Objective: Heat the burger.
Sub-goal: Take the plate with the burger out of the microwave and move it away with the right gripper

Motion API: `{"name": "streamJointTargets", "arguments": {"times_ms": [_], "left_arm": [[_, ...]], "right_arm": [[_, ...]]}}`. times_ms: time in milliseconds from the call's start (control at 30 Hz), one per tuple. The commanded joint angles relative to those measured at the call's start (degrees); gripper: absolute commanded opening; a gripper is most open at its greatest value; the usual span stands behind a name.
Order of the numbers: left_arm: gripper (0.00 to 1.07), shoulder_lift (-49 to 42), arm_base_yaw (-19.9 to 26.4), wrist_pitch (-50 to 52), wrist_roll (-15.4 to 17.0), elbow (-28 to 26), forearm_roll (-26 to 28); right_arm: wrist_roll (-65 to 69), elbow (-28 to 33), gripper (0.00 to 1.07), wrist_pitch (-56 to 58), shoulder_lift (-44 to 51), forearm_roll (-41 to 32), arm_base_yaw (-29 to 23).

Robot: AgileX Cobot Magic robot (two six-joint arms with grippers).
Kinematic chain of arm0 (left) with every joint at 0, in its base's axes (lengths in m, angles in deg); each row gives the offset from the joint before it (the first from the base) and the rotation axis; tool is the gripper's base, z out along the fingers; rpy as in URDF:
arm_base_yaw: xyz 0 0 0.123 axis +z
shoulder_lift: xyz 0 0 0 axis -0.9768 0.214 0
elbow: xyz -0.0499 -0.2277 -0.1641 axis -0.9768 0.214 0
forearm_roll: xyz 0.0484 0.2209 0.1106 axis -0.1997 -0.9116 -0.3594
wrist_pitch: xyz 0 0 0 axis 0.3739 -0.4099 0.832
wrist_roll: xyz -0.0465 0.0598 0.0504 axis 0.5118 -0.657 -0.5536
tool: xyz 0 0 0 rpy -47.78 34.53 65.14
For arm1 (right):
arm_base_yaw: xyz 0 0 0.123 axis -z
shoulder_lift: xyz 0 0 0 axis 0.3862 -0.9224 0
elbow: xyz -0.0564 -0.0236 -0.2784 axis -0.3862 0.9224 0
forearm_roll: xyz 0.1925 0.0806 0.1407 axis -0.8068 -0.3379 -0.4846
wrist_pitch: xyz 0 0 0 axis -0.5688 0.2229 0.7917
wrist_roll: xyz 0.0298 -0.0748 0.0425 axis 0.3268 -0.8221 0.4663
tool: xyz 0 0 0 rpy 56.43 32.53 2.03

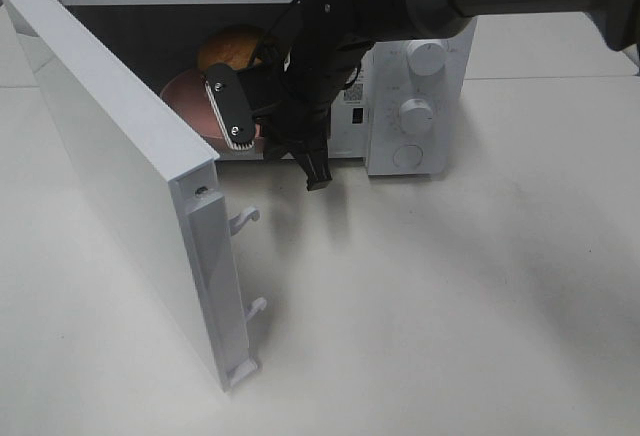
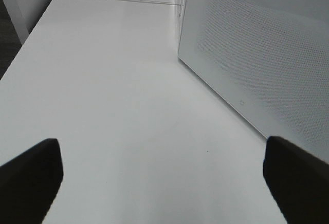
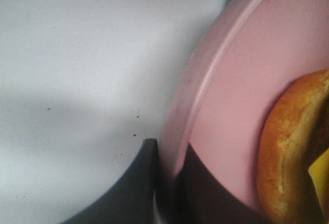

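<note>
Pink plate [image 3: 226, 106], one, with one burger [image 1: 232, 48] inside the microwave [image 1: 420, 106]; right gripper [image 3: 169, 183] clamped on plate rim, left gripper [image 2: 164, 183] jaws apart.

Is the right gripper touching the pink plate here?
Touching. The right wrist view shows the right gripper closed on the plate rim, one dark finger on each side, no gap; the burger sits on it.

Golden-brown burger [image 1: 232, 48], pink plate [image 3: 216, 100], white microwave [image 1: 415, 106], black tool [image 1: 275, 131].
</note>
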Motion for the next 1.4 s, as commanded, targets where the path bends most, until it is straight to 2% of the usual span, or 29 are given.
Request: {"name": "streamJointTargets", "arguments": {"times_ms": [33, 167, 233, 533, 1400], "left_arm": [[0.98, -0.86, 0.11, 0.11, -0.06, 0.00, -0.17], [0.98, -0.86, 0.11, 0.11, -0.06, 0.00, -0.17], [0.98, -0.86, 0.11, 0.11, -0.06, 0.00, -0.17], [0.98, -0.86, 0.11, 0.11, -0.06, 0.00, -0.17], [0.98, -0.86, 0.11, 0.11, -0.06, 0.00, -0.17]], "right_arm": [[-1.78, 4.76, 0.00, -2.41, 2.92, 0.00, 0.23], [-2.58, 8.25, 0.00, -6.47, 4.87, 0.06, 0.74], [-3.95, 12.49, 0.00, -10.43, 7.45, 1.72, 0.74], [-9.57, 18.85, 0.00, -14.27, 11.80, 0.80, 0.74], [-12.89, 30.77, 0.00, -20.74, 23.15, 1.49, 0.63]]}}
